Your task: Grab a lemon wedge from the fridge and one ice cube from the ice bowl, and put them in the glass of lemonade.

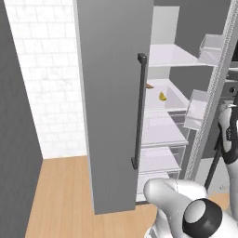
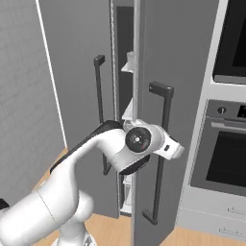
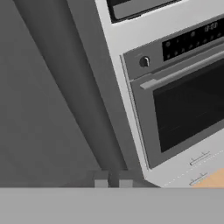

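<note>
You see the fridge (image 2: 77,72) as a tall grey unit, and its two doors stand a little apart, so a narrow gap runs between them. Each door has a long dark vertical bar handle: the left handle (image 2: 99,110) and the right handle (image 2: 161,153). In the gap you can see edges of white shelves (image 2: 129,65). The white arm (image 2: 91,163) reaches up in front of the fridge, its wrist close to the right handle. To the right of the fridge stands the black-fronted oven (image 2: 221,153).

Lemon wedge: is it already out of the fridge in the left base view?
No, the lemon wedge lies on a white shelf inside the open fridge.
</note>
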Tool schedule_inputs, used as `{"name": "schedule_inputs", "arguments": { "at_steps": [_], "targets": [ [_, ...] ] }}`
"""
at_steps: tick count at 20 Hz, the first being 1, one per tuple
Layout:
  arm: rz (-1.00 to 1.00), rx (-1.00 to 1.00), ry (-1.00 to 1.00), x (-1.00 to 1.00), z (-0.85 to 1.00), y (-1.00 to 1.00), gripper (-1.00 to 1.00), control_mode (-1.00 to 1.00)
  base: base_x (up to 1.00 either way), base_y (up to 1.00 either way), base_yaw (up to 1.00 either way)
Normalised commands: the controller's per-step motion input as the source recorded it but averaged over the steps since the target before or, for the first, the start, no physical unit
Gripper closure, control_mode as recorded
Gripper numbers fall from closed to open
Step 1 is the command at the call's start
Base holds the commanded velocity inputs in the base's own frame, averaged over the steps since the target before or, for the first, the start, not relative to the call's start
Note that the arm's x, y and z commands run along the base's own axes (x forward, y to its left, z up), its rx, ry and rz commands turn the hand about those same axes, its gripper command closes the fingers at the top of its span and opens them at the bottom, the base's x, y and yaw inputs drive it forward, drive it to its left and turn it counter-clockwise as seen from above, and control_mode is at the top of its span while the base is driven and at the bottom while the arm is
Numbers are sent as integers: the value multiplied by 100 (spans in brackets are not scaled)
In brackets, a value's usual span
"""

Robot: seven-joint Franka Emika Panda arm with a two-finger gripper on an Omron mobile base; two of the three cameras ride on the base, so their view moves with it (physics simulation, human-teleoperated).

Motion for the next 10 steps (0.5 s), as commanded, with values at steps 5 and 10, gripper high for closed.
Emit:
{"name": "schedule_inputs", "arguments": {
  "at_steps": [5, 10],
  "targets": [
    [-5, 2, 1, -100, 25, -38, -100, -100, 0, 0, 0],
    [0, -16, -7, -95, 40, 60, -100, -100, 0, 0, 0]
  ]
}}
